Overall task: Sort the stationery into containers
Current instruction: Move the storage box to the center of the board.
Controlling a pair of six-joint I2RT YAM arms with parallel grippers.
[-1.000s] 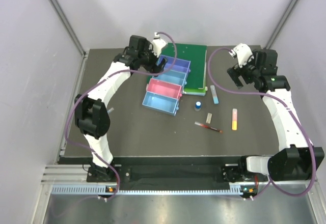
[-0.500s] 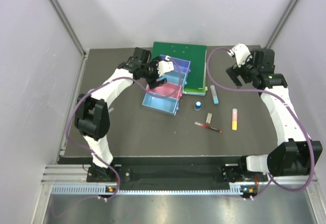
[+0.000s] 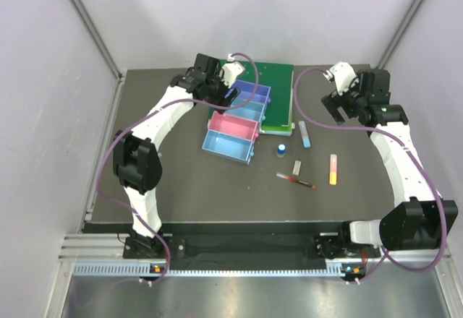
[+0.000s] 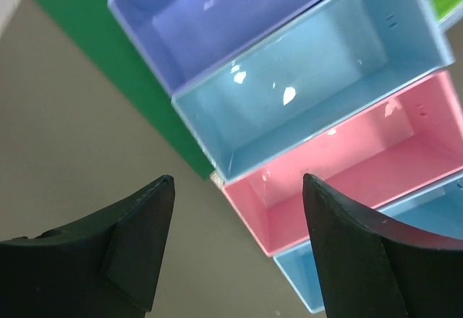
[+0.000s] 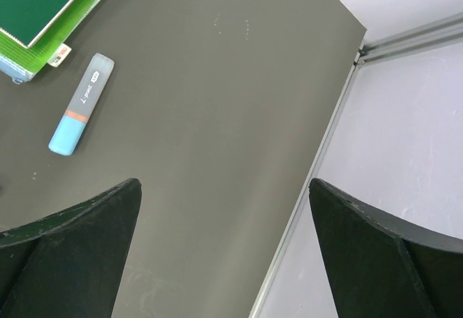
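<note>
Four trays lie side by side: purple (image 3: 251, 90), light blue (image 3: 248, 106), pink (image 3: 233, 124) and blue (image 3: 228, 147). In the left wrist view the purple (image 4: 231, 14), light blue (image 4: 311, 94) and pink (image 4: 362, 166) trays look empty, and a corner of the blue tray (image 4: 293, 274) shows. My left gripper (image 3: 226, 91) (image 4: 237, 179) is open and empty above the trays' left ends. My right gripper (image 3: 336, 108) (image 5: 224, 182) is open and empty above bare table. A blue-white marker (image 3: 305, 134) (image 5: 81, 105), blue-capped bottle (image 3: 281, 148), white eraser (image 3: 296, 166), red pen (image 3: 295, 181) and pink-yellow stick (image 3: 333, 169) lie right of the trays. The blue pen and tape roll are not seen.
A large green binder (image 3: 269, 79) (image 5: 43, 0) lies flat at the back under the far trays. The table's right edge with a metal rail (image 5: 318, 166) runs close to my right gripper. Pale walls enclose the table.
My left gripper has swung from over the pink tray back toward the far left end of the trays. The right arm has hardly moved. The loose items lie as before.
</note>
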